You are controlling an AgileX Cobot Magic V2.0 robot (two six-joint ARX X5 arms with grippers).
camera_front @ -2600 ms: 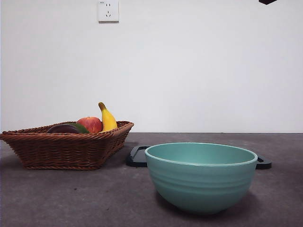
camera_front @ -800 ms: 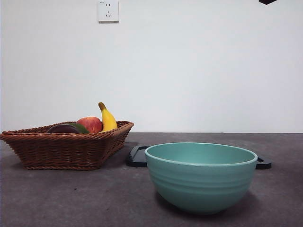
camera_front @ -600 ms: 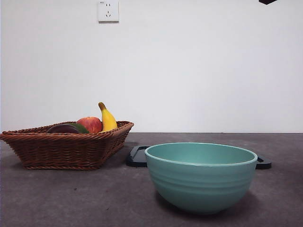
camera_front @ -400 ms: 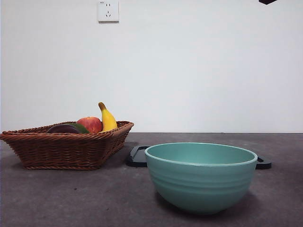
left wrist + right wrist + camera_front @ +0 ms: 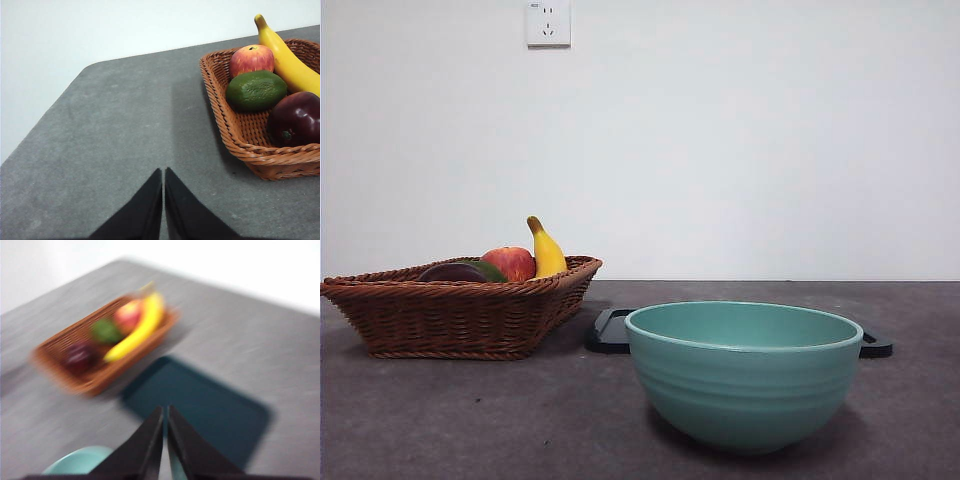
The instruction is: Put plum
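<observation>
The small, glossy, dark purple-maroon plum is lying inside the brown woven wicker basket, in a corner of it close to the rim. It is touching the long yellow banana and sitting just beside the dull green oval fruit; the red-yellow apple is resting beyond the green fruit, against the banana.

In the front view the basket is standing on the dark grey worktop at about 9 o'clock from the wide teal ceramic bowl, well apart from it. Only the dark top of the plum is showing over the wicker rim there, with the apple and the upright tip of the banana at roughly 2 o'clock from it. A flat dark tray is lying on the worktop behind the bowl, near the basket's right end. A white wall socket is sitting high on the wall.

The left claw is hanging over bare worktop, well apart from the basket, with its two black jaws pressed together and pinching nothing. The right claw is likewise pressed together and holding nothing; its view is blurred, yet it is showing the basket, the plum, the dark tray and an edge of the teal bowl below it. No claw is appearing in the front view.
</observation>
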